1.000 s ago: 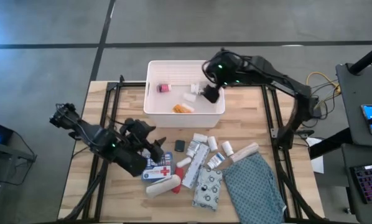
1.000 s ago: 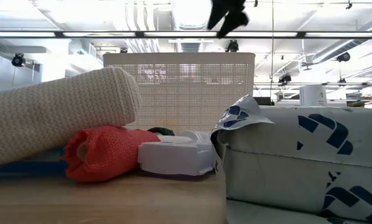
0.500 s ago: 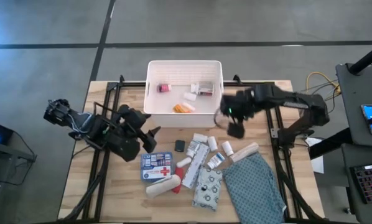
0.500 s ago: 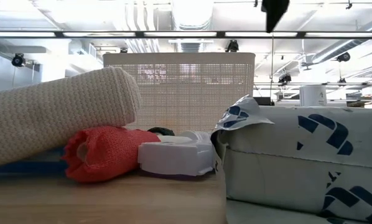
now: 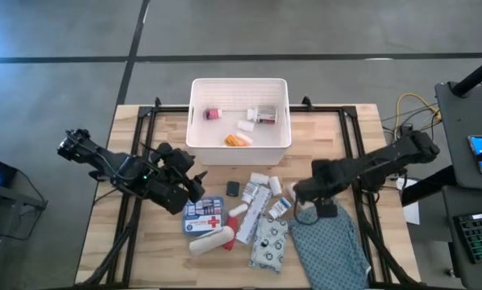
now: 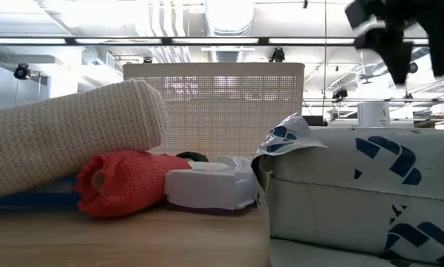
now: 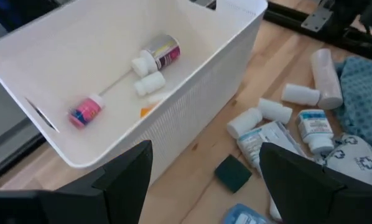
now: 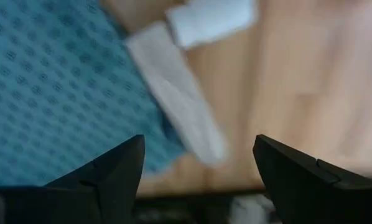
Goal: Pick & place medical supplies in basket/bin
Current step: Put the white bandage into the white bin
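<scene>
STEP: reaching for next supply | right end effector (image 5: 325, 208) empty, fingers apart, over white tube (image 5: 320, 195) beside teal cloth (image 5: 331, 242) | left end effector (image 5: 194, 179) open, empty, waiting by first-aid box (image 5: 203, 215) | basket (image 5: 238, 84) holds 4 items | NEXT: lower, straddle tube, close.

I see the basket (image 5: 239, 113) at the far middle of the table (image 5: 354, 129), with a few small supplies (image 5: 238, 139) lying inside it. Nearer than the basket, the other supplies spread across the table's middle: the first-aid box (image 5: 205, 214) lies at the left of that group, the pill bottles (image 5: 268, 182) to its right, the pouch (image 5: 269, 242) at the near edge. The cloth (image 5: 330, 242) lies right of the pouch. My left gripper (image 5: 194, 181) sits just left of the first-aid box; my right gripper (image 5: 305, 196) hangs over the cloth's far corner, beside the bottles.
</scene>
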